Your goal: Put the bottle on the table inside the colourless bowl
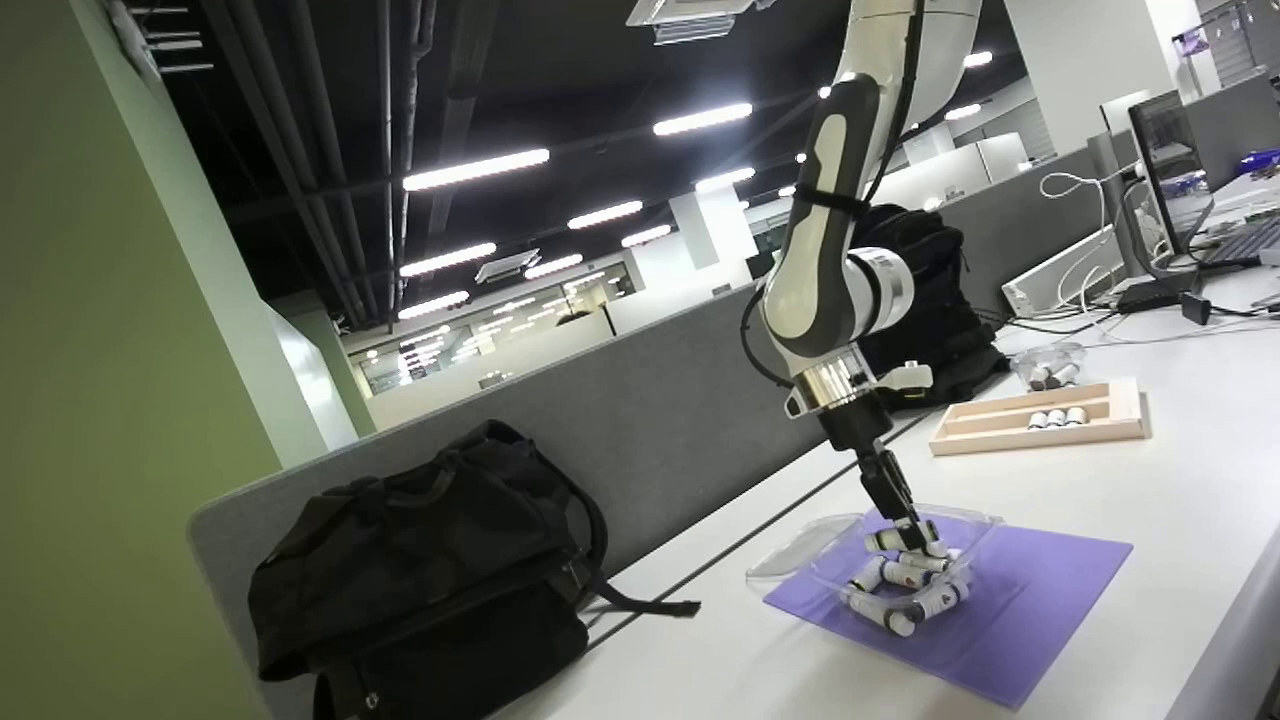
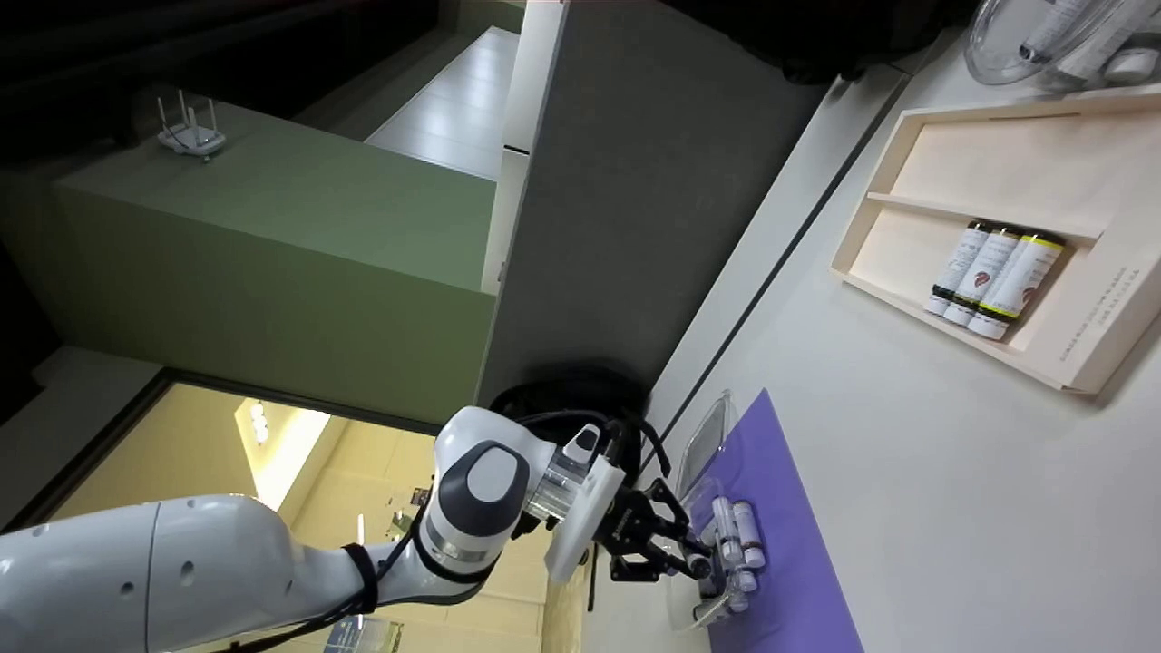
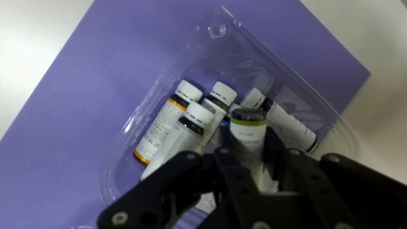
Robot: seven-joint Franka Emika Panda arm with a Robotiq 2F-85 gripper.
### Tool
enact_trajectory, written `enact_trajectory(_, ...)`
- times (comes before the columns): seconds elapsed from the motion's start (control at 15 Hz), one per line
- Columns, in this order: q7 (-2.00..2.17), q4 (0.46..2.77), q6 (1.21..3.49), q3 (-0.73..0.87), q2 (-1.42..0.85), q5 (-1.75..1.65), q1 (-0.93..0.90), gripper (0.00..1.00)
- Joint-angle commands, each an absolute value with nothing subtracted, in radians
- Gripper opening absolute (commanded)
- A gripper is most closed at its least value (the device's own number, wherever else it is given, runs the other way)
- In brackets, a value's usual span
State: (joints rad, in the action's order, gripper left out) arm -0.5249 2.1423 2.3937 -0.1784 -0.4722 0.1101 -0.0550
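Wrist view: our gripper (image 3: 248, 143) pinches a bottle (image 3: 248, 128) over other bottles (image 3: 160, 127) in the bowl (image 3: 229, 41); contact we cannot judge.

blk backpack (image 1: 430, 570), 2nd blk backpack (image 1: 920, 320), purple mat (image 1: 1040, 600), 2-compt. wooden tray (image 2: 998, 168), monitor (image 1: 1172, 165), kbd (image 1: 1245, 243), wht router (image 2: 192, 139)

One wooden tray (image 2: 1005, 159), three bottles (image 2: 990, 272) inside — two clear containers (image 3: 219, 31) — one mat (image 1: 1045, 580), two backpacks (image 1: 425, 560).
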Motion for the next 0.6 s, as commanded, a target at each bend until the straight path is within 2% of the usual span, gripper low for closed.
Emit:
enact_trajectory(0.0,-0.532,2.105,2.357,-0.207,-0.458,0.105,-0.026,0.59)
enact_trajectory(0.33,-0.592,2.087,2.255,-0.241,-0.298,0.182,0.032,0.94)
enact_trajectory(0.4,-0.562,2.08,2.318,-0.222,-0.384,0.151,-0.004,0.75)
enact_trajectory(0.53,-0.582,2.078,2.268,-0.216,-0.317,0.172,0.004,0.89)
